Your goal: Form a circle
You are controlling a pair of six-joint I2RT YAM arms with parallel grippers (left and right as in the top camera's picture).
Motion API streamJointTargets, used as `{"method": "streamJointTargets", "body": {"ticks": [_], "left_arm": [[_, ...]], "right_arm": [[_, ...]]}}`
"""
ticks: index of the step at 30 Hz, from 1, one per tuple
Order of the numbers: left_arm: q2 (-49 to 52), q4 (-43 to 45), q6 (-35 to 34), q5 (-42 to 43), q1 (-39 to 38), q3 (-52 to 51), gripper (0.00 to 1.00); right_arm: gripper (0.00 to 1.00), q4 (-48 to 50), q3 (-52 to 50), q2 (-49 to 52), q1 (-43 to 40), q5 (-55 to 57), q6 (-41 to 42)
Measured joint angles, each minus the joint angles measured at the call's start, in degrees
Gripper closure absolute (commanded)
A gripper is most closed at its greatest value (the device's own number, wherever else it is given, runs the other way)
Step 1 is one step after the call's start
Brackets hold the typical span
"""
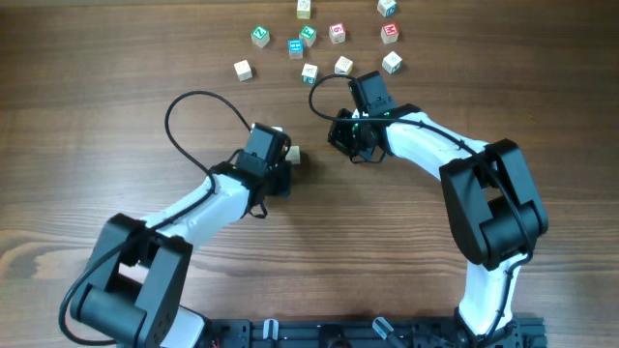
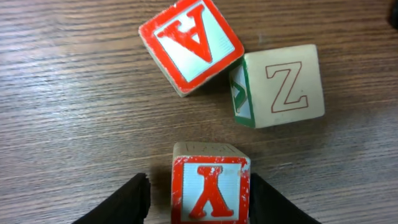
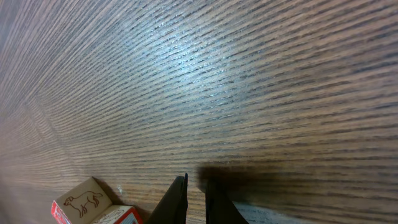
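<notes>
The left wrist view shows the circle as three small wooden letter cubes. A red A cube [image 2: 189,43] and a pale Z cube [image 2: 283,84] touch at a corner. A red Y cube [image 2: 210,186] sits apart, nearer the camera. My left gripper [image 2: 200,186] is open and straddles the Y cube; the right finger touches it and the left finger [image 2: 138,196] stands a little off. Overhead, the left gripper [image 1: 282,159] hides most of the group, with one pale cube [image 1: 293,153] peeking out. My right gripper [image 1: 353,135] is shut and holds nothing.
Several loose mixed-colour cubes [image 1: 319,43] are spread along the table's far edge. In the right wrist view, a cube with a dog drawing [image 3: 84,199] and a red-edged cube [image 3: 121,216] lie left of the right gripper [image 3: 196,183].
</notes>
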Motion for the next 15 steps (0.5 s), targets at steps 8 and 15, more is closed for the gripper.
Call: {"method": "streamJointTargets", "body": {"ticks": [8,15], "left_arm": [[0.2,0.0,0.1,-0.2,0.0,0.0,0.69],[0.2,0.0,4.7,-0.4,0.0,0.0,0.79]], "right_arm": [[0.87,0.0,0.0,0.0,0.0,0.0,0.0],[0.86,0.0,0.0,0.0,0.0,0.0,0.0]]}}
